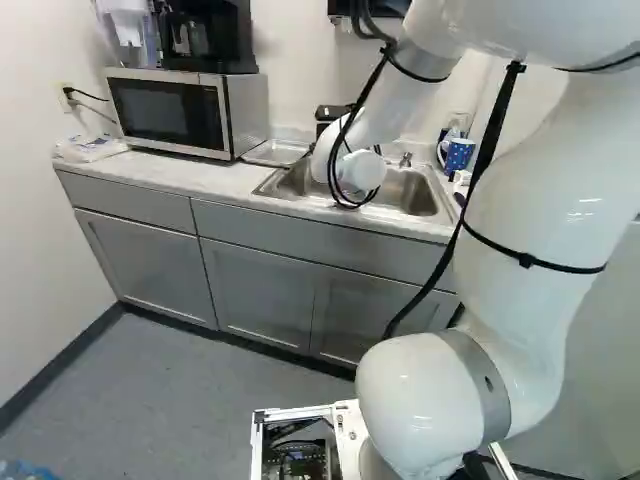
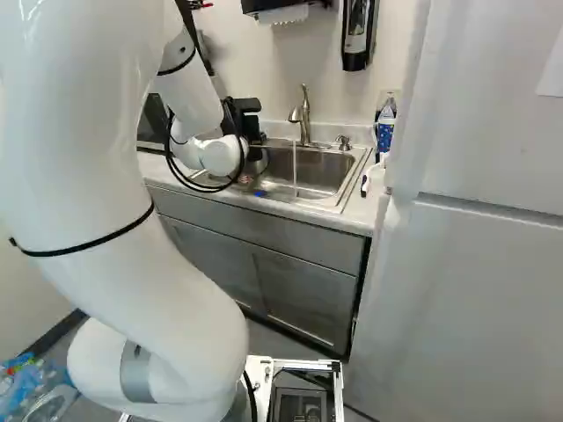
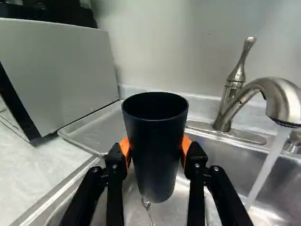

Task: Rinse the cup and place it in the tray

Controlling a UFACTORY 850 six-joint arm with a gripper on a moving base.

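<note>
Black cup (image 3: 157, 146) upright, mouth up, clamped btwn the gripper's (image 2: 250, 125) two fingers, orange pads (image 3: 186, 145) on either side of it. It's over the sink (image 2: 339, 201), at the end nearer the microwave (image 1: 170, 112), apart from the metal tray (image 3: 101, 128) and clear of the water stream (image 3: 265, 176) running from the brushed-metal faucet (image 3: 277, 96). Spoon-like utensil (image 3: 147, 205) in the basin below cup; small blue item (image 2: 259, 192) in there too, can't tell what

Tray lies flat btwn microwave & sink. Countertop (image 1: 215, 180) is pale, lightly mottled, w/ a white plastic bag (image 1: 88, 148) at its far L end in the left base view. Coffee maker (image 1: 208, 38) on top of microwave. Blue dotted mug (image 1: 458, 154) just past the sink's other end

Grey cabinets (image 1: 262, 292) under the counter, grey floor (image 1: 165, 400), dark baseboard (image 1: 60, 365). Wall above sink has a dark dispenser (image 2: 355, 40) & paper towel holder (image 2: 283, 10). Tall pale unit (image 2: 479, 264), poss. fridge, at R of the right base view
</note>
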